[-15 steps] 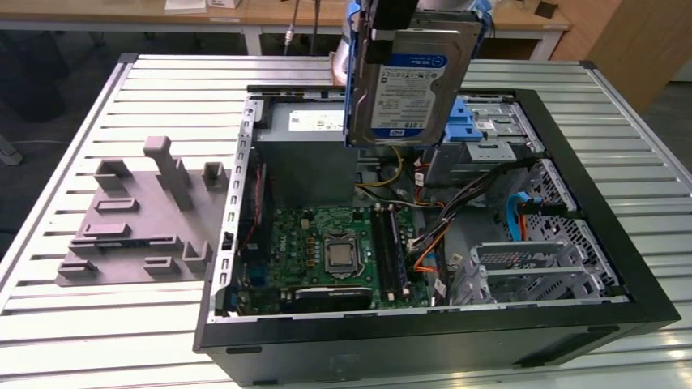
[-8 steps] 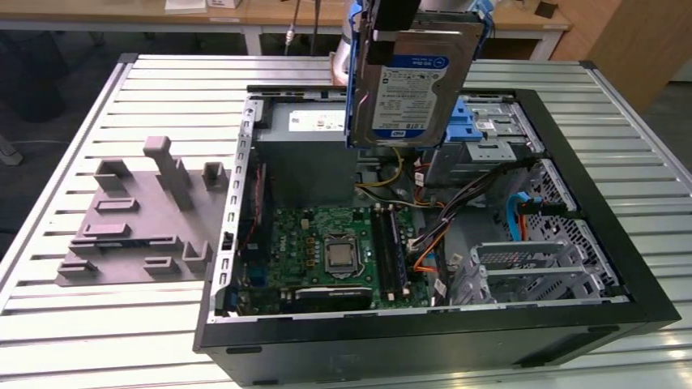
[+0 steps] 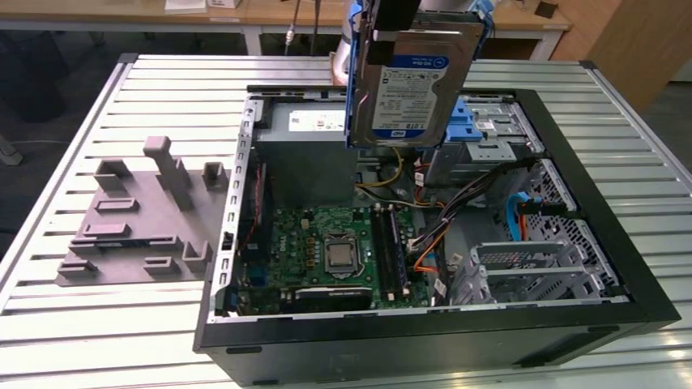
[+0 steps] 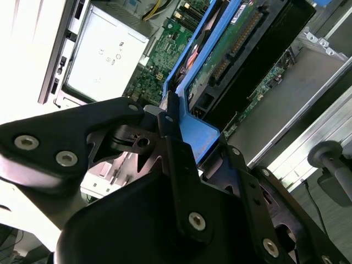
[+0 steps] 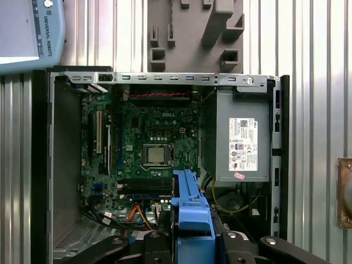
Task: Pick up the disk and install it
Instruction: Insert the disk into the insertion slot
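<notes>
The disk (image 3: 416, 81) hangs on edge in the air above the open computer case (image 3: 433, 324), its blue-and-white label turned toward the exterior camera and its blue carrier running along the long sides. It is raised clear of the case, and its lower edge is over the part of the case where the power supply box (image 3: 308, 121) meets the drive cage (image 3: 487, 121). In the second wrist view the disk (image 4: 242, 49) shows its green circuit-board underside and its connector row. The hand (image 4: 201, 148) is closed on the carrier's blue end tab, one black finger pressed flat against each face of it, so the disk is carried by that tab alone. In the first wrist view the carrier (image 5: 190, 209) is seen end-on, rising out of the hand (image 5: 192, 245) with the case (image 5: 39, 165) lying open beneath it.

Inside the case, the motherboard (image 3: 324, 243) covers the floor, with the processor socket (image 3: 340, 253) near its middle. The grey power supply box (image 5: 242, 143) with its white sticker sits in one corner of the case. The metal drive cage with blue latches stands in the corner next to it. Coloured cables (image 3: 427, 243) trail between the motherboard and the cage.

The case rests on a slatted metal surface (image 3: 108, 324). Just beside the case, on the exterior view's left, a grey moulded fixture (image 3: 141, 219) lies flat on the surface.
</notes>
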Action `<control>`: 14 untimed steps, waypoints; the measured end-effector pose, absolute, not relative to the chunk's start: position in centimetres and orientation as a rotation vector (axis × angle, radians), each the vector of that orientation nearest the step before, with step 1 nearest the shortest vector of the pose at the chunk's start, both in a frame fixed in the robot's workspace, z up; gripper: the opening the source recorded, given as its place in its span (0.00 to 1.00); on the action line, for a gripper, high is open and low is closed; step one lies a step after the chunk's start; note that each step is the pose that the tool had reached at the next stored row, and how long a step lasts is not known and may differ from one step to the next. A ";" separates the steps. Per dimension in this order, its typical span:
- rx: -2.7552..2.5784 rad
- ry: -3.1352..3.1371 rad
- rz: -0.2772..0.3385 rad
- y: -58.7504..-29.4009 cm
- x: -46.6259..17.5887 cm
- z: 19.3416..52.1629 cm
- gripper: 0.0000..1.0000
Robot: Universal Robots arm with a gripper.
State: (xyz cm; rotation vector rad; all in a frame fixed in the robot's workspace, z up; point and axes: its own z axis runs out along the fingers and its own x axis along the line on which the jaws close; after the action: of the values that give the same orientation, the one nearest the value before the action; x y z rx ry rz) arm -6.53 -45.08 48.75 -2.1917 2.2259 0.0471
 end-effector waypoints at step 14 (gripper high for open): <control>-2.184 2.218 0.033 -47.6 -6.5 48.6 0.36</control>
State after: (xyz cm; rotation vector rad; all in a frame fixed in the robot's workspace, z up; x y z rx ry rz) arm -6.54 -47.60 48.59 -2.1842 2.2179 0.0326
